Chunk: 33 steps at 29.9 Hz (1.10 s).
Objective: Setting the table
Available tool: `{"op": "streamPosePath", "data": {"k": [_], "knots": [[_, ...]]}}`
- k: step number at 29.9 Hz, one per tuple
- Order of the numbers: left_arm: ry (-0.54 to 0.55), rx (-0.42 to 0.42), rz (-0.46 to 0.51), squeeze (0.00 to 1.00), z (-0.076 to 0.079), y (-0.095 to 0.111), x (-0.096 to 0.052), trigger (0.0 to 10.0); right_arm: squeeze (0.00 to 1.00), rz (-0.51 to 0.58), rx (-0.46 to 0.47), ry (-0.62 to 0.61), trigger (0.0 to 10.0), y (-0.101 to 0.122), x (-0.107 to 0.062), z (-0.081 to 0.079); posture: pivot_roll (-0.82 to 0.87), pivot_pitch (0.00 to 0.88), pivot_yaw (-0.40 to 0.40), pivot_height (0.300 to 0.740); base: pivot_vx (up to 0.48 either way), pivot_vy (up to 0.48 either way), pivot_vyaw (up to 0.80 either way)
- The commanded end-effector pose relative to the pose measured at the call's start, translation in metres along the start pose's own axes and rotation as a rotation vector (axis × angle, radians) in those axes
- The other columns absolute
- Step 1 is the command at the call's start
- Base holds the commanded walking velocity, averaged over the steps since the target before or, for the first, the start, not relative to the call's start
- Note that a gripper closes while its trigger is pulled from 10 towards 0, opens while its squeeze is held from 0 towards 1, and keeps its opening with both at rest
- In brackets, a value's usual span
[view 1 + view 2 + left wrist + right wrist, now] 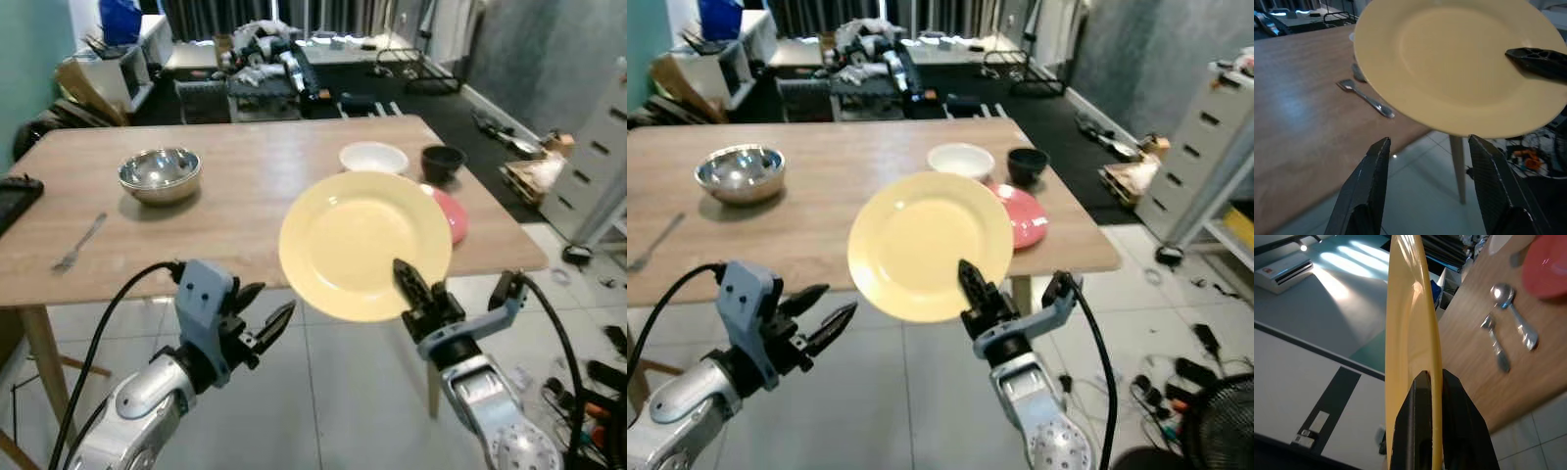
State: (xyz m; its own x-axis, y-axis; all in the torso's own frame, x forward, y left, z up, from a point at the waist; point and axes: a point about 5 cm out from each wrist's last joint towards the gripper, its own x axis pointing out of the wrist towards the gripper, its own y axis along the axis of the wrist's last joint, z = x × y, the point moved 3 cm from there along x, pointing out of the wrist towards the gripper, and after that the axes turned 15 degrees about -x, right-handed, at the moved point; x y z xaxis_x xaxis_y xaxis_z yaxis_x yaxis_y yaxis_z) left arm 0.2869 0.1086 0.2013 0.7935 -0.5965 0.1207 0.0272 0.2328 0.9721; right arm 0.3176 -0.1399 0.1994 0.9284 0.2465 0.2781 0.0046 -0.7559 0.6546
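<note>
My right gripper (416, 289) is shut on the lower rim of a yellow plate (362, 245), which it holds up tilted over the near edge of the wooden table (245, 206). The right wrist view shows the plate (1410, 308) edge-on between the fingers (1422, 396). At the lower left my left gripper (272, 301) stands open and holds nothing, below the table's front edge. On the table lie a steel bowl (160, 174), a fork (80, 243), a white bowl (373, 157), a black cup (443, 162), a pink plate (453, 215) and two spoons (1511, 318).
A black flat object (15, 196) lies at the table's left edge. White drawers (598, 166) stand at the right, with cables and small items on the tiled floor (588, 392) below them. Cluttered shelves and racks (265, 69) fill the room beyond the table.
</note>
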Motion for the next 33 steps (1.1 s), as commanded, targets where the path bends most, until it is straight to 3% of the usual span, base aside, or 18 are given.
{"op": "streamPosePath", "data": {"k": [1, 10, 27, 33], "knots": [[-0.003, -0.002, -0.024, 0.00, 0.001, -0.005, 0.000, 10.0, 0.00, 0.017, 0.011, -0.018, 10.0, 0.003, -0.002, 0.004, 0.01, 0.059, 0.083, 0.740, 0.480, 0.000, 0.00], [0.001, 0.001, -0.022, 0.00, 0.000, -0.004, 0.001, 10.0, 0.00, 0.050, 0.007, -0.067, 10.0, 0.011, 0.001, 0.010, 0.01, 0.057, 0.084, 0.740, 0.480, 0.000, 0.00], [0.001, 0.016, -0.024, 0.00, 0.000, -0.005, 0.002, 10.0, 0.00, 0.062, -0.016, -0.049, 10.0, 0.017, 0.004, 0.006, 0.00, 0.049, 0.086, 0.740, 0.480, 0.000, 0.00], [0.027, 0.038, -0.045, 0.00, -0.003, -0.008, 0.003, 10.0, 0.00, 0.058, -0.020, -0.040, 10.0, 0.018, 0.004, 0.005, 0.00, 0.046, 0.087, 0.740, 0.120, 0.000, 0.00]]}}
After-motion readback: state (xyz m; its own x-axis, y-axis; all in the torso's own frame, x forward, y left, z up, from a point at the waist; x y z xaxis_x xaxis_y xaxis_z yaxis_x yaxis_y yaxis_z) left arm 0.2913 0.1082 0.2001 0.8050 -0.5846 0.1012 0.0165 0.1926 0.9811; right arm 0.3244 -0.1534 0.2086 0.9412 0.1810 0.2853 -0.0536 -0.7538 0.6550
